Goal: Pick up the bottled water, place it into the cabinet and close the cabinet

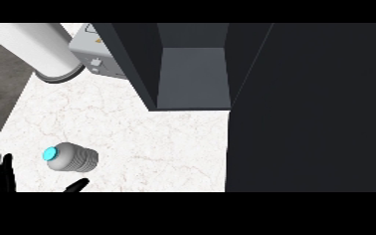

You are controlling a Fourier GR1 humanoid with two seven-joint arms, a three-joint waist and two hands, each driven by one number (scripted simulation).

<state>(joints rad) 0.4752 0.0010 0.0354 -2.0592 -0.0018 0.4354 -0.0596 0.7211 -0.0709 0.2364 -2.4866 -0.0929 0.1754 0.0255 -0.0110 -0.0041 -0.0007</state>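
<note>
looking steeply down, you see a white marbled surface (147, 134) with a small grey ribbed bottle of water with a bright cyan cap (71, 157) near its lower left. the bottle seems to tip toward the view, cap to the upper left, ribbed body running down to the right; you cannot tell whether it stands or lies.

your left hand (9, 172), black, shows only at the lower left edge: straight fingers (7, 167) left of the bottle, and one more dark tip (77, 184) just below the bottle. the digits look spread and relaxed, holding nothing; they flank the bottle but do not touch it.

your right hand is not in view.

the dark grey open cabinet (191, 69) sits at top centre, its inner floor lighter grey and bare. its dark open door (301, 109) fills the right side of the view, running from top to bottom.

left of the cabinet stands a light grey boxy appliance (95, 55), partly hidden by the cabinet wall. a white cylindrical body with a grey rim (44, 50) crosses the upper left corner.

the bottle is well apart from the cabinet opening.
</note>
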